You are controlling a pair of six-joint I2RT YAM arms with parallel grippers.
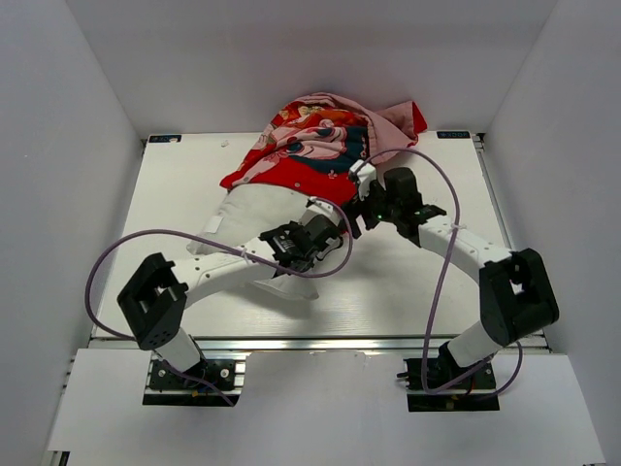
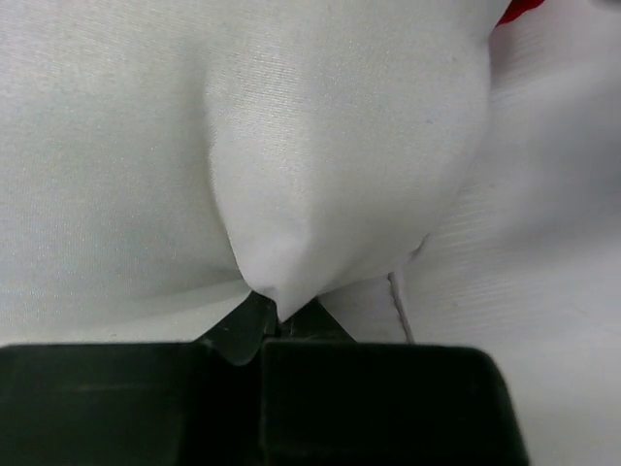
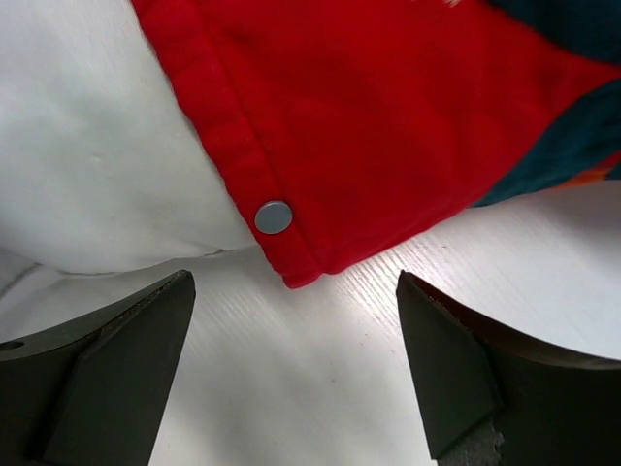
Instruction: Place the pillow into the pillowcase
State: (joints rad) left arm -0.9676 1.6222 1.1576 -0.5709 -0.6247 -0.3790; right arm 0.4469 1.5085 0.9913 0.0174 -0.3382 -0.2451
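Two tools: left tool (image 2: 270, 328) clamped on pillow (image 2: 330, 146) side; right tool (image 3: 296, 359) spread apart near pillowcase (image 3: 388, 116) hem.

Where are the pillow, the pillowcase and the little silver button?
pillow (image 1: 254, 209), top view, its bare white part.
pillowcase (image 1: 310, 146), top view, its red printed top.
silver button (image 3: 274, 216), right wrist view, its round face.

Both arms (image 1: 228, 264) are white with black joints (purple cables (image 1: 90, 291)).
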